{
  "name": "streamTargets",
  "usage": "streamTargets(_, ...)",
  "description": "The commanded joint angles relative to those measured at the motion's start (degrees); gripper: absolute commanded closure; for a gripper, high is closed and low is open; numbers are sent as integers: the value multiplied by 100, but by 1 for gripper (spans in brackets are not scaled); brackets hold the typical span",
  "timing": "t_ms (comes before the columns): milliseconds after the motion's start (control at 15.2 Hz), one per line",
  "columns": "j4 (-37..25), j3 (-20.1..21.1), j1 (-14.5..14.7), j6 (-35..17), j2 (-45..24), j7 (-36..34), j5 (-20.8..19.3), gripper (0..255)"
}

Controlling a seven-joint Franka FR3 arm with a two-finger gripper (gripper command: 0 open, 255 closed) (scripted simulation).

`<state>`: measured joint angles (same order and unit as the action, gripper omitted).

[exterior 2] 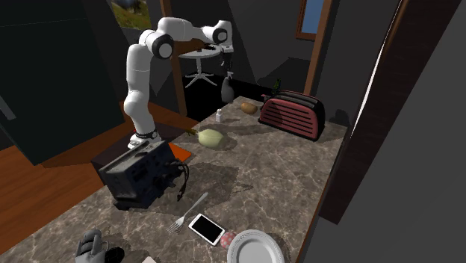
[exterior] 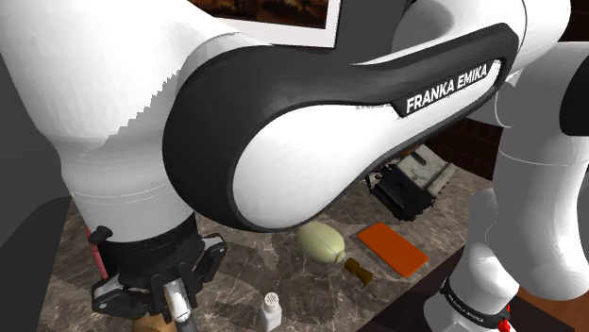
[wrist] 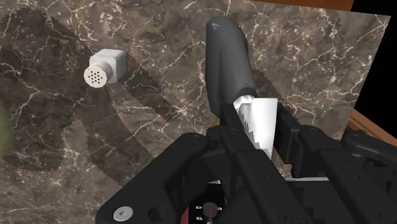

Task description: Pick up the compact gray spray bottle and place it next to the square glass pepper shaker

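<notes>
Claw (wrist: pixel 254 124) pinching gray spray bottle (wrist: pixel 227 57) abv dark marble counter (wrist: pixel 165 76); shaker (wrist: pixel 102 69) nr.

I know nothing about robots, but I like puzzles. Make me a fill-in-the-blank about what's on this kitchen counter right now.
1. The black gripper is shut on a gray ____.
2. The top of the small shaker is dotted with ____.
3. The toaster on the counter is ____ in colour.
4. Next to the phone lies a silver, pronged ____.

Missing words: spray bottle; holes; red; fork.
</notes>
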<state>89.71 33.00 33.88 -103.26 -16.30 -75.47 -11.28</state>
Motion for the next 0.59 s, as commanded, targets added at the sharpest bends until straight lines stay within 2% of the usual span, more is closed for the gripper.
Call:
streamTargets(0, 171, -4, -14, -167, 7, -15, -4, 255)
streamTargets(528, 663, -41, -26, -739, -95, -93, -88, 255)
